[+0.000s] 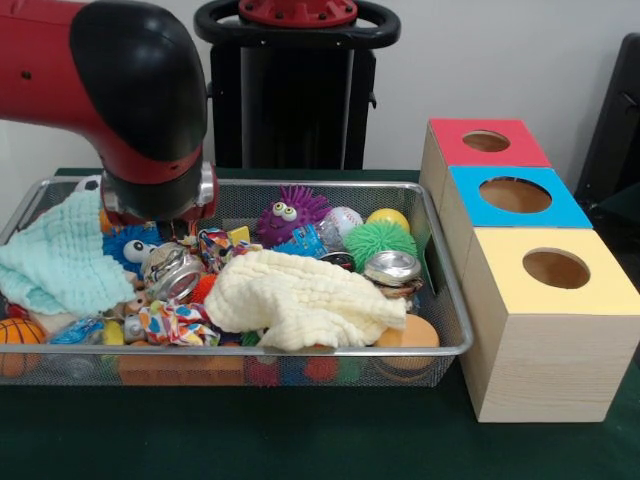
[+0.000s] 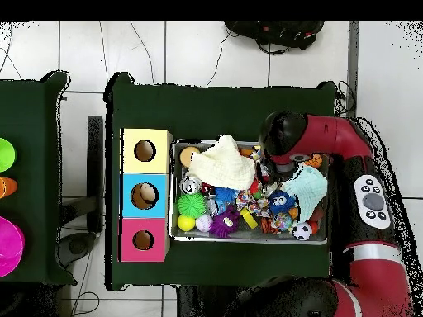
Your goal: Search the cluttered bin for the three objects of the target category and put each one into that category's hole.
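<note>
I see the arm (image 1: 130, 90) bent low into the wire bin (image 1: 440, 300), beside the mint cloth (image 1: 60, 262), its gripper's state hidden from me.

desk (image 1: 300, 450): we see a dark green cover under everything, running to the near edge.
second desk (image 2: 33, 182): in the overhead view we find another green surface at the far left, apart from the main one.
round items (image 2: 7, 248): on that second desk we count a magenta disc, a green one (image 2: 4, 154) and a small orange piece (image 2: 5, 186), all cut by the picture's edge.
floor (image 2: 83, 49): we note pale tiles with thin cables lying across them.
wall (image 1: 480, 60): plain and light behind the scene in the front view.
dark object (image 1: 618, 130): at the right edge, we cannot tell what it is.
</note>
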{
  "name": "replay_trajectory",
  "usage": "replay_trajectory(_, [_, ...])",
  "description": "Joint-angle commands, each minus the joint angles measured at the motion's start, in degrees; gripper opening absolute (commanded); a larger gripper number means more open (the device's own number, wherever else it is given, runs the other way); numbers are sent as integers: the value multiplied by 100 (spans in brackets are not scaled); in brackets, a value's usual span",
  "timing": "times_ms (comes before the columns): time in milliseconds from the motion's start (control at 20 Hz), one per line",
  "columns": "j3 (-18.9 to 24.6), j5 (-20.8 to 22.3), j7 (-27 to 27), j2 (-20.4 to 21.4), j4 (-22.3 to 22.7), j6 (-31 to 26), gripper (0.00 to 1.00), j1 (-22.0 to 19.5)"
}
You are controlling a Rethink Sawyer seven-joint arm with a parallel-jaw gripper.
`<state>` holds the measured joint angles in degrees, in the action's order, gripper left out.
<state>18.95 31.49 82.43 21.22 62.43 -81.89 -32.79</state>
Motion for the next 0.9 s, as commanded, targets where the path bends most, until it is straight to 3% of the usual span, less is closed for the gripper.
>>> replay_trajectory(50, [462,-76,-1134,-202,-292,-103,0,-76])
replay_trajectory(550, [483,-71,-1139,-389,-240,515,0,-194])
replay_trajectory(900, [859,111,-1732,-1122,-706,1581,0,-476])
